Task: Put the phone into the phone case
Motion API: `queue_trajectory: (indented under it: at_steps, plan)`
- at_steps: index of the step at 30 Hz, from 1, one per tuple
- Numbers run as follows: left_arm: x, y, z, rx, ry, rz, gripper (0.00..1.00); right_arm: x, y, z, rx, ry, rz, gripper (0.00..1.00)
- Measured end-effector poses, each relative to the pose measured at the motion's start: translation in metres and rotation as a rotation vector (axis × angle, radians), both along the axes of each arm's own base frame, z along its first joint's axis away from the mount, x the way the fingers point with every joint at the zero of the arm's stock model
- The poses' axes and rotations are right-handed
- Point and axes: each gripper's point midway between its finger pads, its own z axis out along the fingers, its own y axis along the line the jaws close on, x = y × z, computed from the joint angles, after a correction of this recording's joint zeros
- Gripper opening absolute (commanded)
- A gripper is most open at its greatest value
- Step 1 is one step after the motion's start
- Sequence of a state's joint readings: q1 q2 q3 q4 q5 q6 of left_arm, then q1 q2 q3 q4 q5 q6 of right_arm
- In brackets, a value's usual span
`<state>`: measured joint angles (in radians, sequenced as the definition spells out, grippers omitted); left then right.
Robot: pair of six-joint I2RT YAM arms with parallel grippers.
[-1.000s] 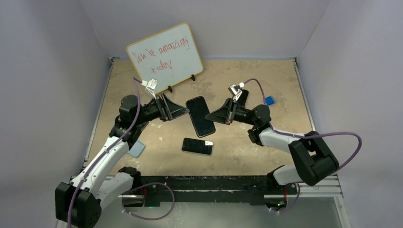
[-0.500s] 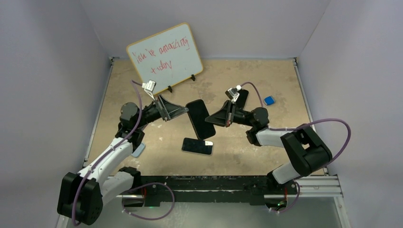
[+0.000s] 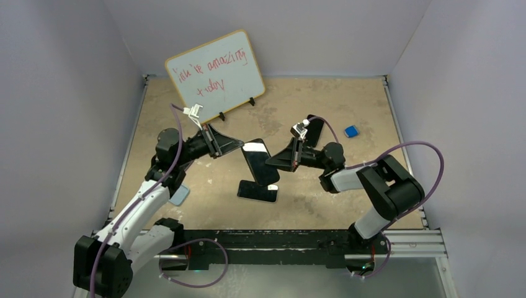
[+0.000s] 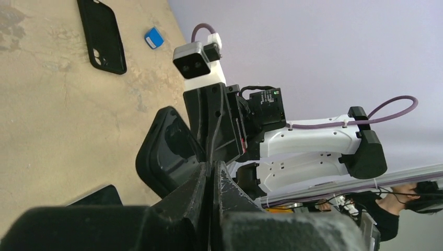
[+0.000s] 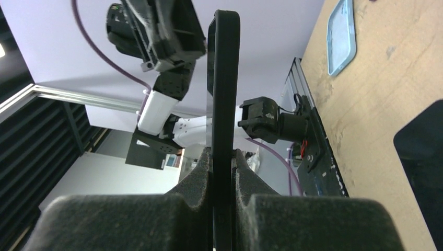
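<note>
Holding what, each of them? (first speaker)

Only the right one has the soft-walled black rectangular phone case (image 3: 255, 159), which hangs tilted above the sandy table (image 3: 347, 180). The right gripper (image 3: 271, 162) is clamped on its lower right edge, and the right wrist view shows that edge end-on between the pads. The left gripper (image 3: 240, 147) has its fingers squeezed together on nothing, by the top left corner. (second speaker)

And the phone?

That flat black rectangular phone (image 3: 257, 190), with a pale strip at one end, lies on the table under the case's lower end. I can't tell whether they touch.

What does the next move turn on?

The axes, I'd judge. The phone's long axis runs left to right. The case's runs far to near, so the two are crossed. The right gripper is nearer to the phone.
</note>
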<state>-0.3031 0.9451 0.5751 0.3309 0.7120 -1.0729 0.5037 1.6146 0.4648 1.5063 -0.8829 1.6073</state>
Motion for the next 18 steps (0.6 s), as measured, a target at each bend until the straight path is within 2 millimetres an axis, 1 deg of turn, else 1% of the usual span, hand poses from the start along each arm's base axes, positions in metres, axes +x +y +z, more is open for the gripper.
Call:
queue_trajectory:
  at_steps: [2, 3, 4, 5, 6, 8, 10, 13, 18]
  plan:
    - [0.001, 0.0, 0.004, 0.009, -0.015, -0.001, 0.39, -0.001, -0.001, -0.004, -0.008, 0.016, -0.001, 0.0]
    - [0.001, 0.0, 0.005, 0.012, -0.016, -0.003, 0.5, -0.002, -0.001, -0.006, -0.012, 0.022, -0.001, 0.0]
    - [0.001, 0.0, 0.004, 0.02, -0.015, -0.004, 0.58, -0.002, -0.001, -0.007, -0.014, 0.027, -0.002, 0.0]
    - [0.0, 0.0, 0.004, 0.029, -0.012, -0.004, 0.64, -0.002, -0.001, -0.007, -0.014, 0.028, -0.003, 0.0]
    - [0.001, 0.001, 0.002, 0.037, -0.003, -0.003, 0.7, -0.001, -0.001, -0.007, -0.013, 0.029, -0.006, 0.0]
    - [0.0, 0.002, -0.003, 0.054, 0.013, 0.001, 0.77, -0.001, -0.001, -0.005, -0.01, 0.03, -0.012, 0.0]
    - [-0.001, 0.003, -0.007, 0.068, 0.033, 0.009, 0.8, 0.0, -0.001, -0.004, -0.006, 0.031, -0.017, 0.0]
    - [-0.002, 0.004, -0.008, 0.071, 0.04, 0.017, 0.8, 0.001, -0.002, -0.001, 0.0, 0.034, -0.024, 0.0]
    - [0.002, 0.002, -0.009, 0.043, 0.042, 0.015, 0.71, -0.002, -0.001, 0.008, 0.014, 0.015, -0.017, 0.0]
